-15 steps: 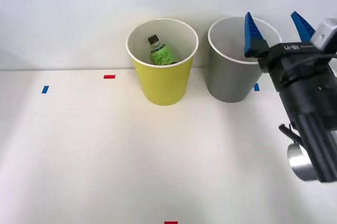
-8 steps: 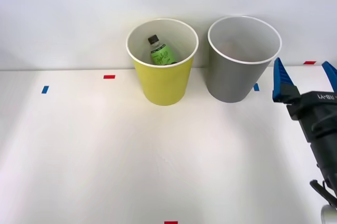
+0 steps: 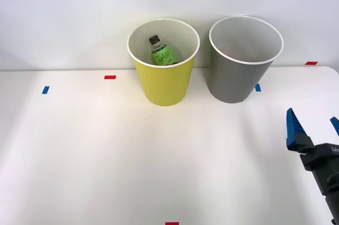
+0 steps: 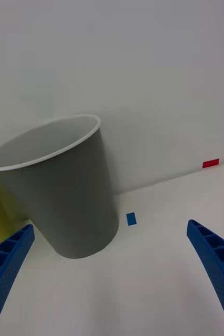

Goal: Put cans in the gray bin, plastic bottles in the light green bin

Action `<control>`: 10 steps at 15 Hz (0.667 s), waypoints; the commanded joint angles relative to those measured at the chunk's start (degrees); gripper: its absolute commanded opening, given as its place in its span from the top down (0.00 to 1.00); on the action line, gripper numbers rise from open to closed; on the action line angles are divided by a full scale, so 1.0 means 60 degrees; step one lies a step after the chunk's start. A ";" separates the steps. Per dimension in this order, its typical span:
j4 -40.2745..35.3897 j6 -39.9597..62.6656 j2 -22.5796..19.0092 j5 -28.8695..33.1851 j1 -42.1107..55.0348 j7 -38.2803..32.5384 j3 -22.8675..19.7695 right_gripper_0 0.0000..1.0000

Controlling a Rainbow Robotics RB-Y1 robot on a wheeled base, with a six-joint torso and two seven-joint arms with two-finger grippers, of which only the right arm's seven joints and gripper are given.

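The light green bin [image 3: 163, 79] stands at the back of the table with the plastic bottle [image 3: 162, 52] inside it, black cap up and green label showing. To its right stands the gray bin [image 3: 241, 71], also in the wrist view [image 4: 64, 194]; I cannot see into its bottom, and the can is hidden. My right gripper [image 3: 313, 128] hangs open and empty low at the right edge, well in front of and to the right of the gray bin. Its blue ribbed fingers [image 4: 7, 262] sit wide apart in the wrist view.
Small tape marks lie on the white table: red [image 3: 109, 77], blue [image 3: 45, 90], blue [image 3: 258, 88] beside the gray bin, red [image 3: 311, 63] at the back right, red [image 3: 171, 223] at the front edge. A white wall rises behind the bins.
My right gripper has drawn back from above the gray bin's rim, moving down and toward the front right corner. It stayed open. The bins and bottle have not moved.
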 commanded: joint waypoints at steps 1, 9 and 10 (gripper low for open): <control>0.1164 -0.1688 0.0818 0.0252 0.0162 0.0061 -0.0599 0.00; 0.3947 -0.4266 0.2532 0.0252 -0.0454 0.2932 -0.2035 0.00; 0.4269 -0.4662 0.2517 0.0076 -0.0527 0.3225 -0.2211 0.00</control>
